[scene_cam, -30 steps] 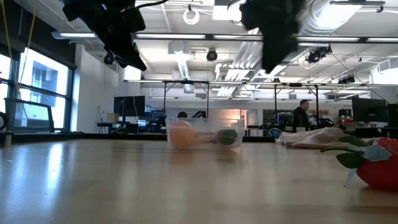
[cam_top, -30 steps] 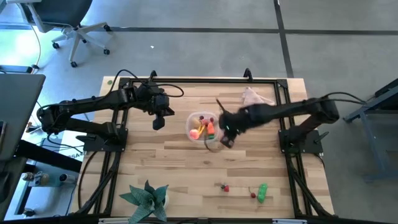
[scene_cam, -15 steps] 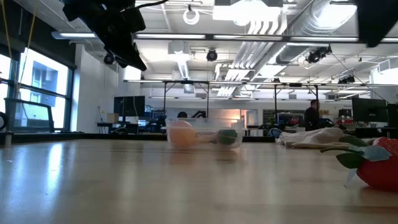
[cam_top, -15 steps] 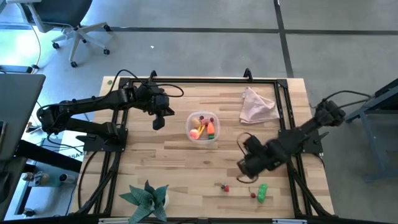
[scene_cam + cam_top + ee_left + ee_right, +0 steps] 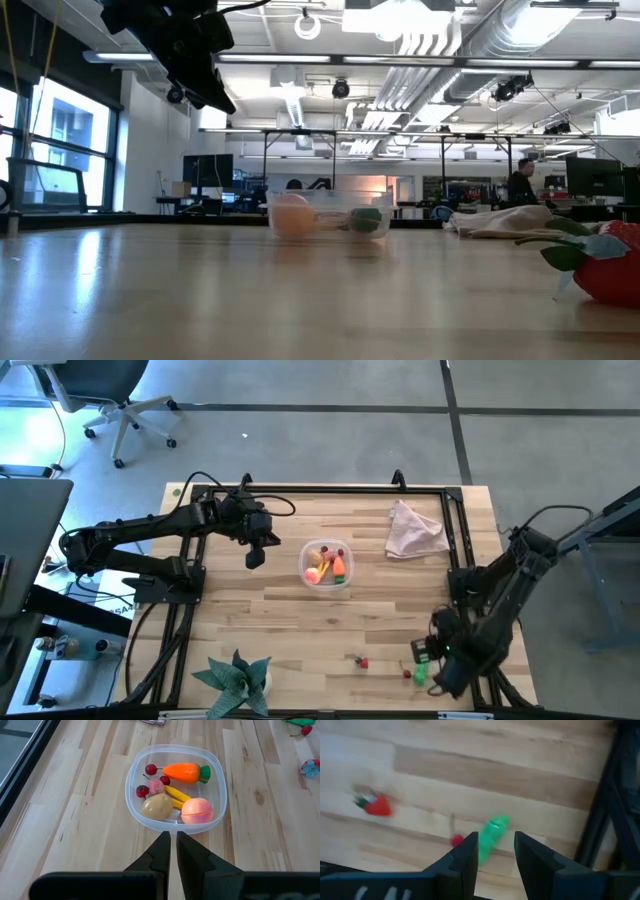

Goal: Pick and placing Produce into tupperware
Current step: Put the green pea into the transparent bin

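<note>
The clear tupperware (image 5: 326, 563) stands at the table's middle; in the left wrist view (image 5: 175, 787) it holds an orange carrot (image 5: 186, 771), a tan potato (image 5: 156, 806), red cherries (image 5: 150, 769), yellow sticks (image 5: 176, 795) and a pink-orange fruit (image 5: 197, 810). My left gripper (image 5: 255, 556) hovers shut to the tupperware's left. My right gripper (image 5: 492, 852) is open at the table's near right, its fingers on either side of a green pepper (image 5: 491, 837) and above it. A red cherry (image 5: 456, 840) and a strawberry (image 5: 376, 805) lie beside the pepper on the table.
A pinkish-beige cloth (image 5: 413, 528) lies at the far right. A green leafy plant (image 5: 235, 678) stands at the near left edge. A black frame rail (image 5: 615, 795) runs close to the pepper along the table's right side. The strawberry shows large in the low view (image 5: 608, 268).
My right gripper has swung from just right of the tupperware toward the table's near right corner and now hangs over the green pepper. The left arm and the tupperware's contents have kept still.
</note>
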You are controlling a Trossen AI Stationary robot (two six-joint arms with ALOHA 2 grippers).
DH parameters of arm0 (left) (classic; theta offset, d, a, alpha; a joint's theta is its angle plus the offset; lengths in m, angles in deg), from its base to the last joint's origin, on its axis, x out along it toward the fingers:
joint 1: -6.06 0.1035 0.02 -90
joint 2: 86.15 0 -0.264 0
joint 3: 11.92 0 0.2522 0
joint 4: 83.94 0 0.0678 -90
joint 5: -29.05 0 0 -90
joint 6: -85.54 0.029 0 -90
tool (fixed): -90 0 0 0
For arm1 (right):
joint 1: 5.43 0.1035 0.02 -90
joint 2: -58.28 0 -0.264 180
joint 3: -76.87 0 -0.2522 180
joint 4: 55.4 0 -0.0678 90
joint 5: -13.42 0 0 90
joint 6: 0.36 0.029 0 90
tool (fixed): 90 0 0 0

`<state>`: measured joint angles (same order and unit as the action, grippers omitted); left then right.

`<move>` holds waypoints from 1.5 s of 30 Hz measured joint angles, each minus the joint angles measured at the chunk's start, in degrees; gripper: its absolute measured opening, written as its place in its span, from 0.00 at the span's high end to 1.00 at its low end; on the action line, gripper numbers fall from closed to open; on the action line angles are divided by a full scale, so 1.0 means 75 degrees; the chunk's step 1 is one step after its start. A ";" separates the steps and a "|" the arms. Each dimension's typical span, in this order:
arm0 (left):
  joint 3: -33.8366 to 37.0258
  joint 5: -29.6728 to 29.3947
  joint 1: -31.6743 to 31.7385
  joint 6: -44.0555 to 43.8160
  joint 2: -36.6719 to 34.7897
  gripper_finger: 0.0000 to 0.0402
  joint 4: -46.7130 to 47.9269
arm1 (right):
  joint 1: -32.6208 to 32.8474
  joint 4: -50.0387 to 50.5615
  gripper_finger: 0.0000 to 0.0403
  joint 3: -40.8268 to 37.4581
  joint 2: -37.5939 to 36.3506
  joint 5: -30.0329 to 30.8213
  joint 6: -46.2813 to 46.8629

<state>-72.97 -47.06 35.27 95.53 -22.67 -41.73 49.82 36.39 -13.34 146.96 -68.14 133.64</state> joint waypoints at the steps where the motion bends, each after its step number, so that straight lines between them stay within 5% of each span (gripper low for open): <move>1: 0.0003 0.0000 0.0003 0.0000 0.0000 0.95 0.0002 | 0.0092 -0.0016 0.71 0.0000 0.0114 -0.0023 0.0060; 13: 0.0000 0.0000 0.0003 0.0000 0.0000 0.95 0.0003 | -0.0193 -0.0723 0.71 0.0000 0.1734 -0.0736 0.0226; 22: 0.0001 -0.0002 0.0001 0.0000 0.0000 0.95 0.0001 | -0.0165 -0.1118 0.71 0.0000 0.1863 -0.1139 0.0363; 33: 0.0000 -0.0002 0.0002 0.0000 0.0000 0.95 0.0000 | -0.0061 -0.2249 0.71 0.0000 0.1876 -0.0148 0.0283; 45: 0.0001 -0.0003 0.0003 0.0000 0.0000 0.95 0.0001 | 0.0005 -0.2171 0.71 0.0000 0.2478 -0.1329 0.0299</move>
<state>-72.96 -47.08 35.29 95.53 -22.67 -41.73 49.86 20.11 -13.34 165.55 -78.11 135.88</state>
